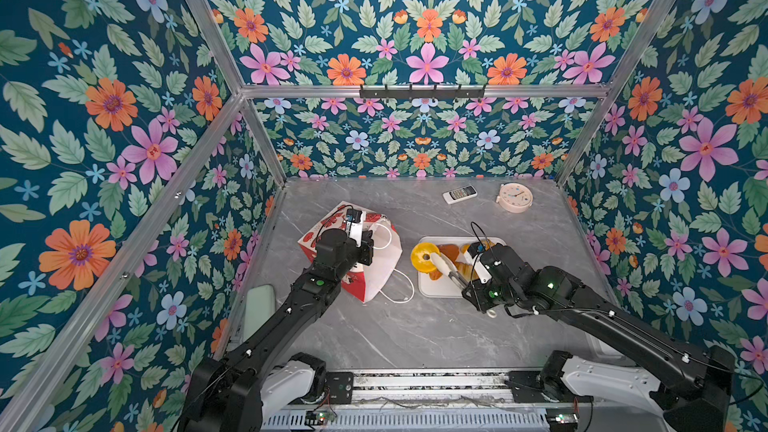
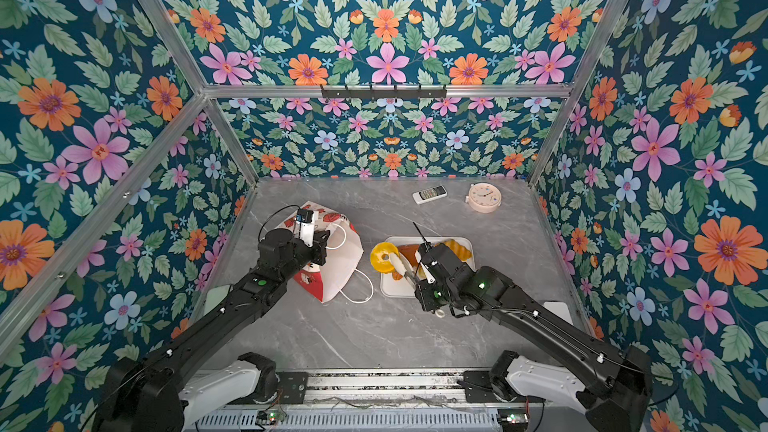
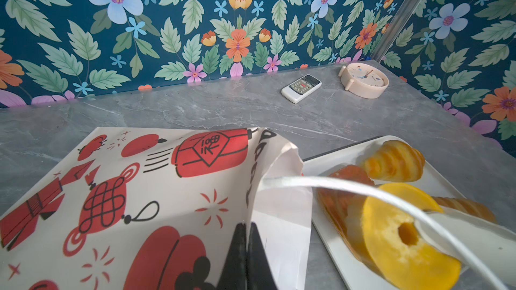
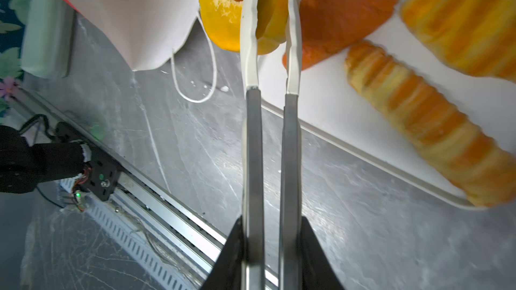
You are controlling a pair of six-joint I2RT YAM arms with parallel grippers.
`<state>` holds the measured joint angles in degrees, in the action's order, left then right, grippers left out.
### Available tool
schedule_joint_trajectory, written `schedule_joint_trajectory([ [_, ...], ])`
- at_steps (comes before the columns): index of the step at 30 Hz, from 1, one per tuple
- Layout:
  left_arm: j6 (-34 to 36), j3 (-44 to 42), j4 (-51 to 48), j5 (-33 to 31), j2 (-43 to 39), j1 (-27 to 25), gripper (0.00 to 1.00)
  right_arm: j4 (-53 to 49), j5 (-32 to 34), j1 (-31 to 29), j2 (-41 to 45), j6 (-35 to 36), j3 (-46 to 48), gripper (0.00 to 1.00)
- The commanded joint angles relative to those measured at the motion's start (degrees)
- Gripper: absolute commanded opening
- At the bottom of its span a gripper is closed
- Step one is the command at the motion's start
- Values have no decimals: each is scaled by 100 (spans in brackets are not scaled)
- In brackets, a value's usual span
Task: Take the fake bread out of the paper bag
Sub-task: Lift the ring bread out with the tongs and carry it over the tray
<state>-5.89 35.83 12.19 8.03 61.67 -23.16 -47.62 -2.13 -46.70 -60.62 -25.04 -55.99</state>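
Observation:
The paper bag (image 1: 376, 272) (image 2: 340, 261) (image 3: 139, 191) lies tilted on the grey table, mouth toward the tray. My left gripper (image 3: 247, 235) (image 1: 366, 248) is shut on the bag's rim edge. My right gripper (image 4: 272, 225) (image 1: 469, 284) is shut on metal tongs (image 4: 252, 140), whose white tips pinch a yellow ring donut (image 4: 220, 9) (image 1: 419, 259) (image 3: 391, 246) over the tray's left edge. Other fake bread lies on the white tray (image 4: 335, 101) (image 1: 432, 288): a brown bun (image 4: 343, 15), a croissant (image 4: 460, 29) and a long twisted stick (image 4: 418, 118). The bag's white inside is partly visible.
A white remote (image 1: 459, 194) and a pink clock (image 1: 515, 197) lie at the back of the table. A pale green object (image 1: 257, 309) rests by the left wall. The bag's cord handle (image 1: 401, 288) trails on the table between bag and tray.

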Motion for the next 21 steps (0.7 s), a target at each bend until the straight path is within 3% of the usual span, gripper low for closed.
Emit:
schedule_joint_trajectory([
  [1,-111,-15,271,-68,-44,13,0,-1143,537,-1,59,-117,-206,17],
  [12,-349,-450,688,72,-315,13,0,-2792,687,-2,-19,-602,-896,17],
  [21,-428,-646,1014,317,-281,13,0,-2792,430,-1,497,-1491,-297,17],
])
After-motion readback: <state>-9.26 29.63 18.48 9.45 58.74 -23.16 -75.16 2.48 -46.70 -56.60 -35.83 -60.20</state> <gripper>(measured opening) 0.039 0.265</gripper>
